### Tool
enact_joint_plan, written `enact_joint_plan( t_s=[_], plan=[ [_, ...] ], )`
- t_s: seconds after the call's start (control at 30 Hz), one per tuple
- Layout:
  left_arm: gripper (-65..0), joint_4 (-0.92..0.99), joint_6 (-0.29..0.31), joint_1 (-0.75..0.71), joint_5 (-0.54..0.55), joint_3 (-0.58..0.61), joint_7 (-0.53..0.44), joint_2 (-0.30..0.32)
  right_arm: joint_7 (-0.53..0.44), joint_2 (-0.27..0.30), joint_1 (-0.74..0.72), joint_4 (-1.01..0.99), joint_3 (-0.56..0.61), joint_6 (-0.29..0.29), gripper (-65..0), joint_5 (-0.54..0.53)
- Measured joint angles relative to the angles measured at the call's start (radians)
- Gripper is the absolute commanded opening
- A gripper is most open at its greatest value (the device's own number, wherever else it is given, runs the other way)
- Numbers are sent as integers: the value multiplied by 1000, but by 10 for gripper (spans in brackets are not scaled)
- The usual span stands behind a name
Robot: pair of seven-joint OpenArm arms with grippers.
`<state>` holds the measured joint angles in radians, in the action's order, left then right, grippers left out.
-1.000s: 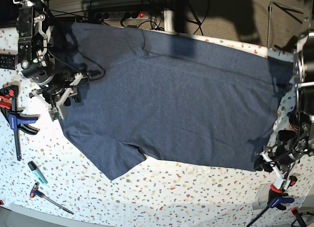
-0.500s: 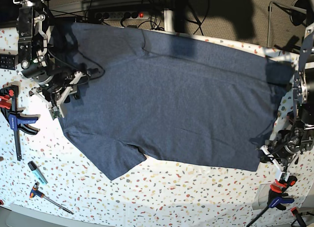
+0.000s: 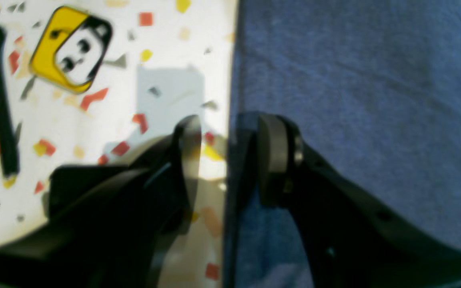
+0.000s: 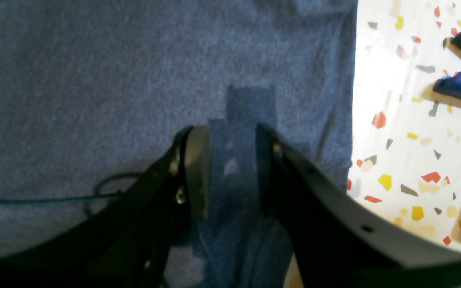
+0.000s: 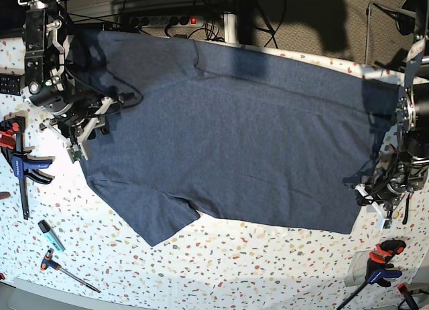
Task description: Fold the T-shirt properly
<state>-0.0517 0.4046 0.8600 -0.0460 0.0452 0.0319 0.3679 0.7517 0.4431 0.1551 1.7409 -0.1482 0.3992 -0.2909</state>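
Observation:
The T-shirt (image 5: 234, 142) is a large navy tee lying spread flat, plain side up, across the speckled table (image 5: 268, 256). My right gripper (image 4: 232, 160) hangs part open well above the cloth (image 4: 94, 80), a short way inside the shirt's edge; in the base view the right gripper (image 5: 97, 122) is at the shirt's left side. My left gripper (image 3: 228, 140) is part open and straddles the shirt's edge (image 3: 232, 80), one finger over bare table and the other over the cloth (image 3: 354, 100). In the base view the left gripper (image 5: 370, 193) sits by the shirt's lower right corner.
Blue-and-red clamps (image 5: 20, 163) lie at the table's left, with a marker (image 5: 50, 235) and a screwdriver (image 5: 67, 270) below them. Another clamp (image 5: 382, 263) sits at the lower right. A yellow sticker (image 3: 70, 48) is on the table beside the left gripper. A power strip (image 5: 161, 20) lies behind the table.
The left arm has moved up along the shirt's right edge, toward the back of the table. The right arm has shifted only slightly.

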Motion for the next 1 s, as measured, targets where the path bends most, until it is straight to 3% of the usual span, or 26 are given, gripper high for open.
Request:
enact_joint_plan(
  t_s=[0.33,0.57,0.83,1.0],
  plan=[
    [-440,-3,6,-29,17,-2,-18,-37,0,0,0,0,0,3,-461,0],
    [-650,-5,14,-29,17,-4,-6,-51,-2,0,0,0,0,3,-461,0],
    [-650,-5,13,-34,13,-4,-59,-52,-22,0,-3,0,0,3,-461,0],
    [-650,-5,13,-34,13,-4,-59,-52,-124,0,-11,0,0,3,-461,0]
  ],
)
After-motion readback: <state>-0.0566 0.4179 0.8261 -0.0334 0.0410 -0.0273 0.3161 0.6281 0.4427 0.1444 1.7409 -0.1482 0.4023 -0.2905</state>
